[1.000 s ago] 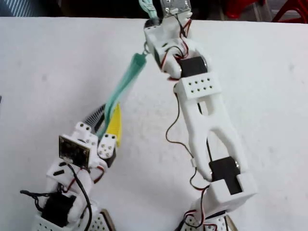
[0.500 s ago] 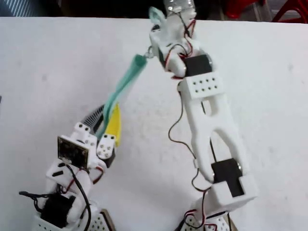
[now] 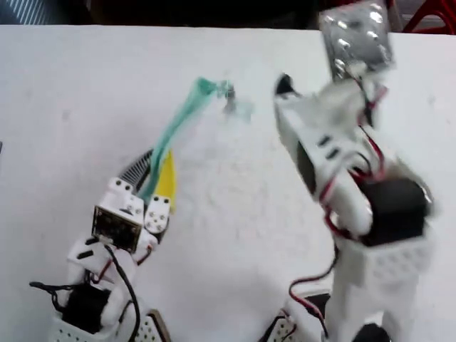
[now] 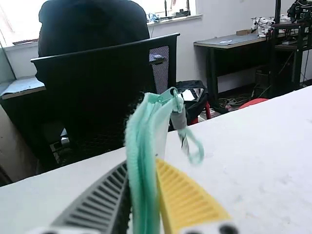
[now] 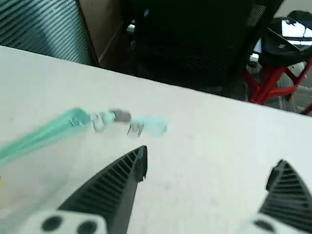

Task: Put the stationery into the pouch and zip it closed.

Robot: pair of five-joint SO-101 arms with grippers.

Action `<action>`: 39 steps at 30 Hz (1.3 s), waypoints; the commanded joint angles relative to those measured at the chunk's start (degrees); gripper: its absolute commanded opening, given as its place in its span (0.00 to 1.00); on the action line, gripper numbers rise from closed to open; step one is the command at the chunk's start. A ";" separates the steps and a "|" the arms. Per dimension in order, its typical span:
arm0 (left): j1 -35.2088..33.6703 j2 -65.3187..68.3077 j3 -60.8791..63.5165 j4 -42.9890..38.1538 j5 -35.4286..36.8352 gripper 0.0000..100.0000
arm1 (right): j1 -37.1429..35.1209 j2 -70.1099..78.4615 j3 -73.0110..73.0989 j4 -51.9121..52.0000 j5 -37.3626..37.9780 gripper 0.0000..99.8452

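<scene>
One teal pouch (image 3: 175,130) in left claw (image 3: 158,167), right claw (image 5: 212,160) spread

The table (image 3: 71,85) has a plain white matte top that ends at a straight far edge. The left arm (image 3: 92,263) and the right arm (image 3: 335,157) rise from its near edge. A teal pouch (image 3: 174,132) is held in the left claw and stretches toward the middle of the surface.
</scene>
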 commanded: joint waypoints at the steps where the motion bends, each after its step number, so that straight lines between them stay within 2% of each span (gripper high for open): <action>1: -5.58 0.04 -2.29 -9.14 -6.86 0.02 | 6.55 -6.73 1.23 9.54 -0.09 0.35; 5: -10.33 6.99 -2.55 -21.19 -12.66 0.02 | 13.85 -11.82 12.31 11.47 -0.09 0.32; 8: -10.86 23.16 -8.53 -27.60 -14.77 0.02 | 18.95 -16.40 24.97 7.34 -0.09 0.29; 11: -10.95 40.22 -21.45 -27.43 -13.10 0.02 | 22.02 -21.85 39.03 -0.92 -0.09 0.26; 15: -10.33 52.44 -34.11 -26.55 -8.00 0.02 | 22.99 -30.73 56.35 -10.77 -0.09 0.24; 21: -2.51 63.69 -36.13 -28.04 -8.26 0.02 | 22.81 -42.07 79.12 -24.04 -0.26 0.21; 23: 0.31 67.65 -35.16 -28.48 -10.37 0.02 | 22.73 -44.53 84.40 -27.12 -0.44 0.21; 27: 5.58 76.88 -34.02 -28.57 -17.67 0.02 | 22.90 -46.64 87.38 -28.44 -0.09 0.21; 32: 8.92 93.67 -35.16 -37.45 -18.02 0.02 | 23.08 -46.64 87.65 -28.44 -0.09 0.21; 34: 10.07 99.21 -36.92 -38.15 -17.93 0.05 | 23.16 -46.64 88.35 -28.53 -0.09 0.21; 37: 10.68 102.37 -38.59 -35.78 -10.29 0.15 | 23.16 -46.64 89.58 -28.79 -0.09 0.21; 39: 10.95 101.76 -41.05 -27.52 -4.13 0.20 | 23.16 -46.64 89.76 -28.79 -0.09 0.21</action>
